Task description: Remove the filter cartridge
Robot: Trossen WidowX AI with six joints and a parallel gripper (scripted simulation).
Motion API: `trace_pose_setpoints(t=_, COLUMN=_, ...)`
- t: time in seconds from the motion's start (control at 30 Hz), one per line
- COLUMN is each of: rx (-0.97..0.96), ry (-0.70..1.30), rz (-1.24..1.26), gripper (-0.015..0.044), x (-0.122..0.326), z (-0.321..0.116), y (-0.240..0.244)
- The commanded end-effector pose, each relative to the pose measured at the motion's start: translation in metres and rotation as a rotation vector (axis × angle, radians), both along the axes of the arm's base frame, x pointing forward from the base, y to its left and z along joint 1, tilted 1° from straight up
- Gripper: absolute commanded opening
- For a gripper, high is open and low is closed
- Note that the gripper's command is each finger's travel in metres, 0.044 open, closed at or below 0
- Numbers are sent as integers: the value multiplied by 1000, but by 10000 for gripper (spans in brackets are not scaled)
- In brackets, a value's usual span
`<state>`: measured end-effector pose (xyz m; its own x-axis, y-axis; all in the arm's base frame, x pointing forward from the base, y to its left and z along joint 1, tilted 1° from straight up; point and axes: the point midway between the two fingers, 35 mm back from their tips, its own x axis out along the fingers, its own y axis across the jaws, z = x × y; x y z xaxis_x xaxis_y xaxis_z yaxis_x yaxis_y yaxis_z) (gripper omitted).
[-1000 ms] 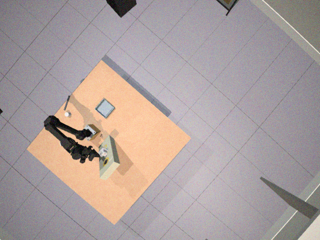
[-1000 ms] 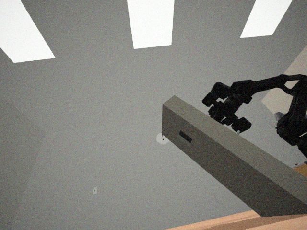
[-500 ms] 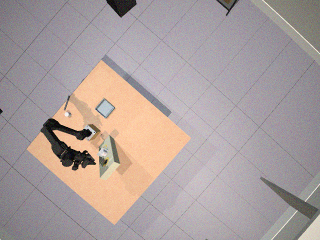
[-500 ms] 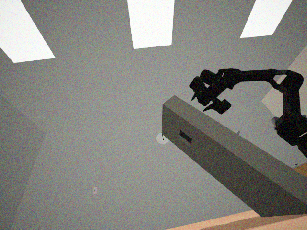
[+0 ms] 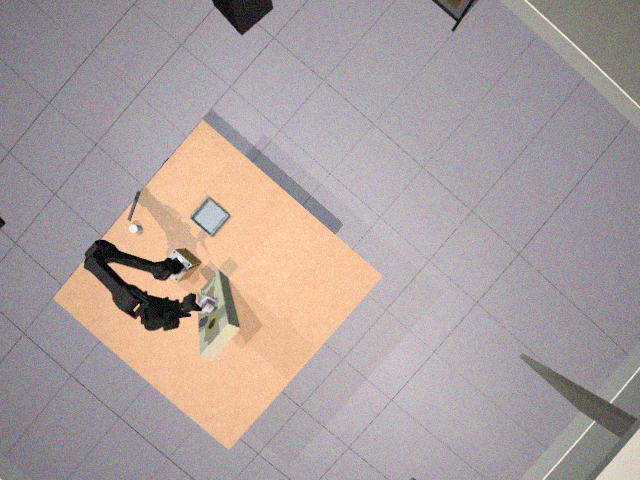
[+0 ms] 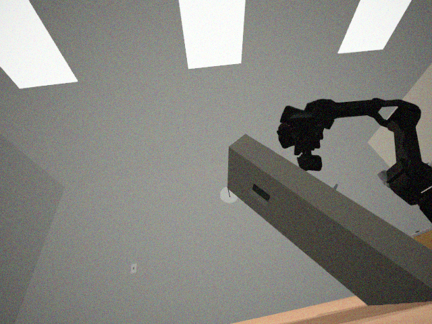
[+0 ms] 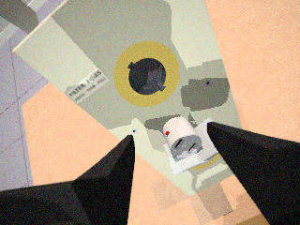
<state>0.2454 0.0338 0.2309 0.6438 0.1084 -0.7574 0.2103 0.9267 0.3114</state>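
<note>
The service panel [image 5: 211, 348] [image 6: 314, 216] [image 7: 108, 28] stands tilted on the table. Its round socket [image 7: 141, 77], inside a yellow ring [image 7: 123, 75], holds no cartridge. The white filter cartridge [image 7: 180, 131], with two dark slots on its face and a red mark, sits at a white bracket [image 7: 206, 161] on the panel's front; whether it rests on the bracket is unclear. My gripper [image 7: 170, 133] is open, its fingertips apart on either side of the cartridge in the wrist view, holding nothing. Contact with it cannot be told. The blue-grey tray [image 5: 210, 217] shows nothing in it.
A small white cylinder [image 5: 134, 228] and a dark bar [image 5: 134, 205] are near the table's edge by the arm. The arm's mounting block [image 5: 189, 262] stands between the tray and the panel. A second yellow ring [image 7: 206, 164] is partly hidden behind the bracket.
</note>
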Motion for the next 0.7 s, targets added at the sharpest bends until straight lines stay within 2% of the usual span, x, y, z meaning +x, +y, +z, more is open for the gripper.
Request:
trace_pose_setpoints(t=0.0, rx=-282, ry=127, rz=353, gripper=305, x=-19, z=-47, y=0)
trace_pose_setpoints(t=0.67, rx=-292, ry=131, rz=367, gripper=305, x=-9, z=-66, y=2)
